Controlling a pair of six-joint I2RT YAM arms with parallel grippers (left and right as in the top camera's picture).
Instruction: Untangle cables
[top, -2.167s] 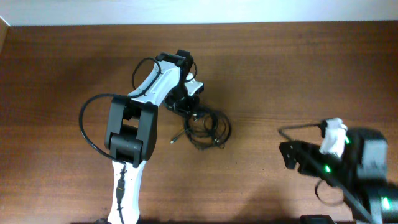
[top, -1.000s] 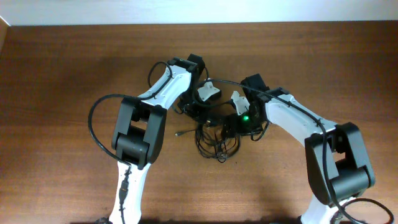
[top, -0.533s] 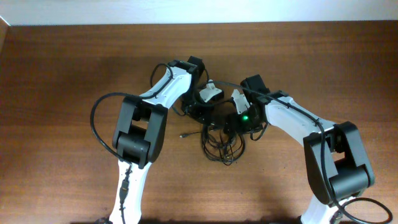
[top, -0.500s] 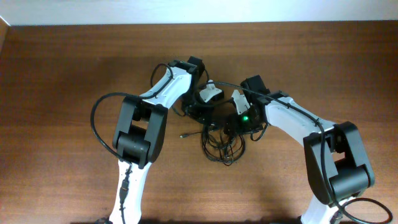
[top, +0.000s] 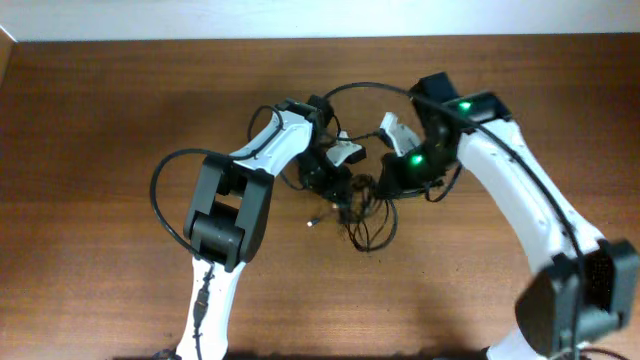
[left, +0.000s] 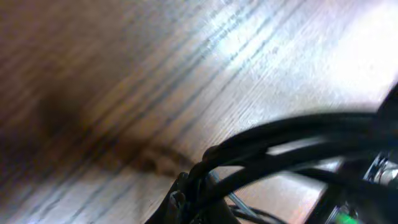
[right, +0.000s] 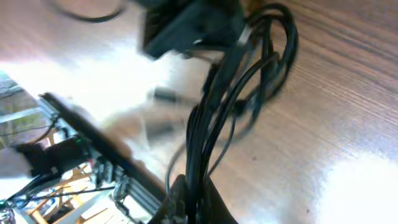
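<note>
Cables (top: 366, 215) lie bunched mid-table (top: 120, 120), between the arms. Left end effector (top: 335, 182) and right end effector (top: 381, 183) each appear clamped on strands. Recommend slow opposed pulls, easing off if knots tighten.

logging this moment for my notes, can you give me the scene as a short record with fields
surface: wooden table
cables: thin black tangle, its loops lying on the table below the two grippers
loose end: small plug on the table, left of the tangle
left gripper: jaws shut on cables
right gripper: jaws shut on cables, strands fanning out from it down to the table
arms: both reach in to the tangle, grippers close together
</note>
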